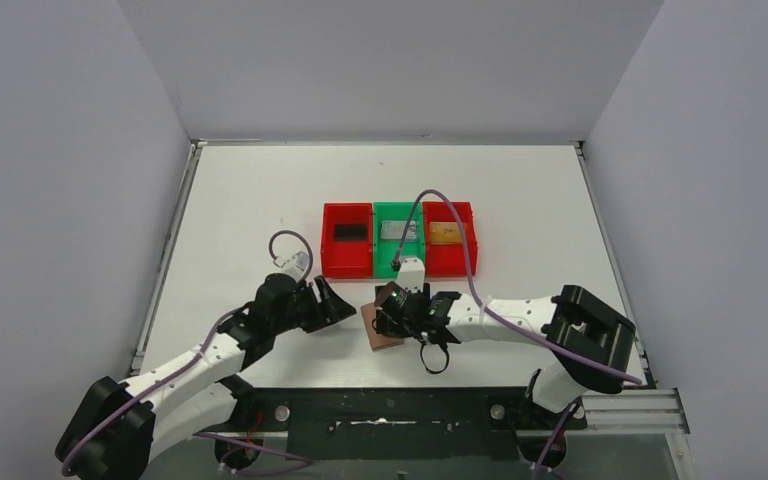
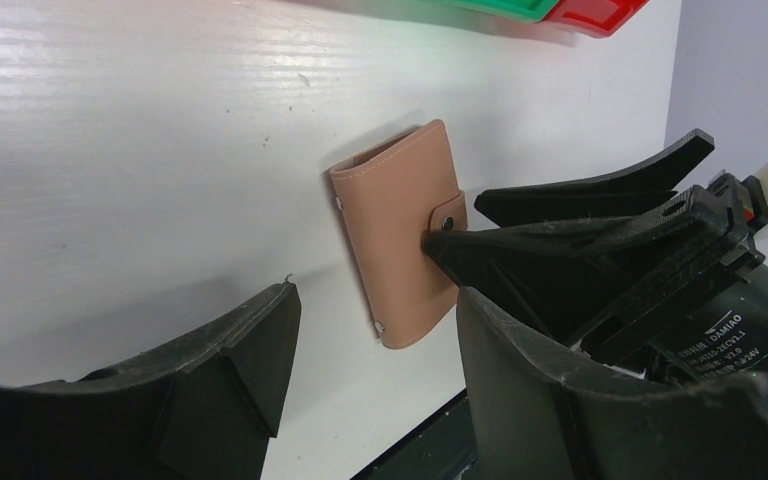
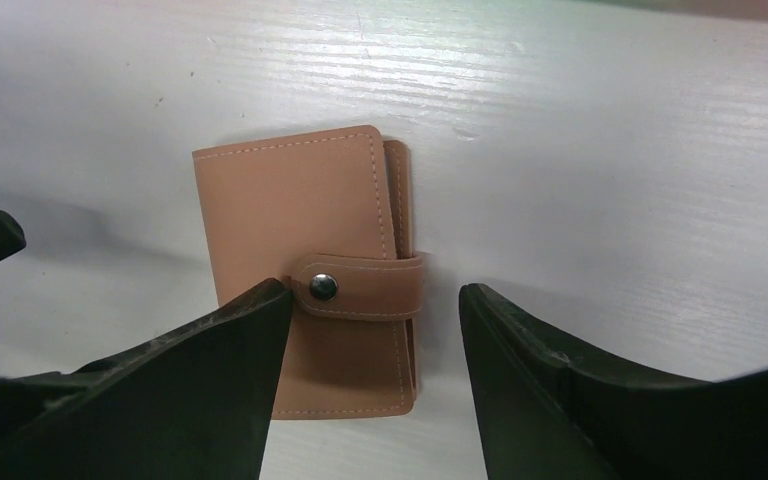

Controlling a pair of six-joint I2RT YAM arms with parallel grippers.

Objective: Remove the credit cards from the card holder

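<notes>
The card holder (image 1: 381, 330), a tan leather wallet, lies folded shut on the table with its strap (image 3: 360, 288) snapped. My right gripper (image 1: 397, 310) hovers over it, open. In the right wrist view the jaws of the right gripper (image 3: 372, 290) stand either side of the strap end of the card holder (image 3: 300, 210), one finger over its face beside the snap. My left gripper (image 1: 335, 305) is open just left of it; in the left wrist view the card holder (image 2: 400, 230) lies beyond the left gripper (image 2: 375, 300). A black credit card (image 1: 349, 232), a silver one (image 1: 397, 230) and a gold one (image 1: 446, 233) lie in bins.
Three bins stand in a row behind the card holder: a red bin (image 1: 330, 250), a green bin (image 1: 380, 255) and another red bin (image 1: 467, 255). The table's near edge runs just below the card holder. The right gripper's black fingers (image 2: 560, 250) cross the left wrist view.
</notes>
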